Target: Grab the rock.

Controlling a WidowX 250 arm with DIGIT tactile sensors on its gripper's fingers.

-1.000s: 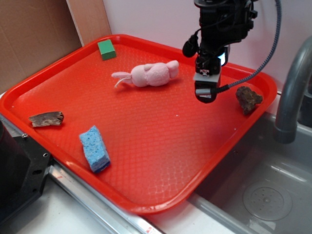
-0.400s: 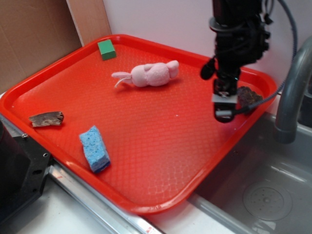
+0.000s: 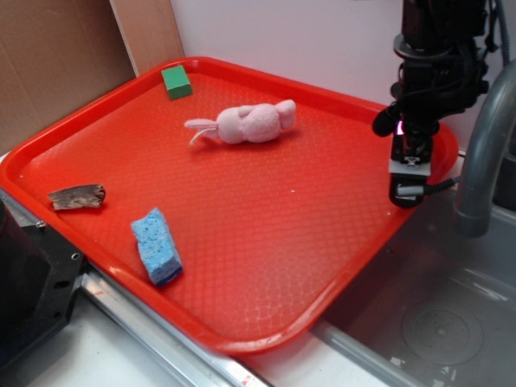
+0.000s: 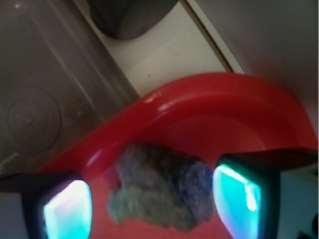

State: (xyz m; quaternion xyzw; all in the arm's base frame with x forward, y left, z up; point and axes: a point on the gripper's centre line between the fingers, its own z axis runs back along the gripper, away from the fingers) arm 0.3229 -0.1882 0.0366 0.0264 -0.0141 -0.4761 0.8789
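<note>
Black and cabled, the gripper (image 3: 405,190) hangs over the 3 o'clock corner of the tray (image 3: 97,137), close to its rim, in the exterior view. The wrist view shows its jaws released: 2 fingers (image 4: 238,196), their tips glowing teal, stand apart with the rock (image 4: 162,185) lying between them on the red floor. A gap shows on the left side of the rock, but none on the right. The rock is a lumpy grey-brown chunk with a rough surface, set just inside the tray's curved corner rim. In the exterior view the arm hides it.

Beyond the rim, a grey metal sink (image 3: 435,322) drops away at 4 o'clock, its round drain showing in both views. A grey faucet (image 3: 480,153) curves up at the right edge, just beside the arm.

Across the tray, a pink plush (image 3: 246,122) lies on its side toward 12 o'clock, well apart from the gripper. A green block (image 3: 176,81) sits near the 11 o'clock corner. A blue sponge (image 3: 156,246) rests toward 7 o'clock, and a flat brown sliver (image 3: 76,196) lies at 9 o'clock near the rim. Brown cardboard (image 3: 56,56) stands behind the tray's far left side.
</note>
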